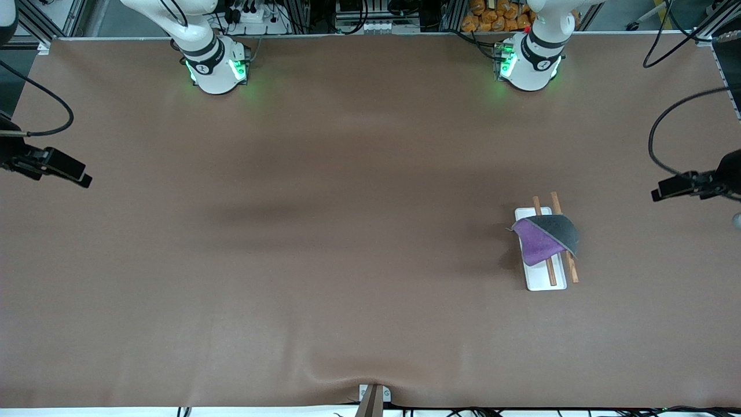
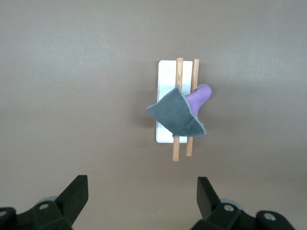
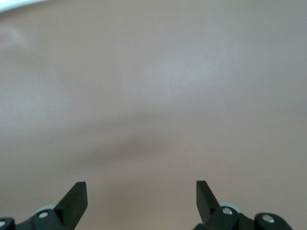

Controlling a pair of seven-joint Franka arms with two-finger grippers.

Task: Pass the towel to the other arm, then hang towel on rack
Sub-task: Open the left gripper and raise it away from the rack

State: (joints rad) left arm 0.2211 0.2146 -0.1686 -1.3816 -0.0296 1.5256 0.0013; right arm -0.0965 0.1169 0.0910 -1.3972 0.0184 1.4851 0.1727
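The towel [image 1: 546, 238] lies draped over the two wooden rods of the rack [image 1: 544, 282], purple face and grey face both showing, toward my left arm's end of the bench [image 1: 289, 231]. My left jaws [image 2: 139, 196] stand wide and empty, high over the rack, with towel and rods in full sight below. My right jaws [image 3: 140, 197] stand wide and empty over bare bench; that arm waits. I judge the hanging step done: the cloth rests on the rods, free of any grip. The next move calls only for confirming that the towel sits stable, since one corner overhangs the outer rod, and parking both arms.
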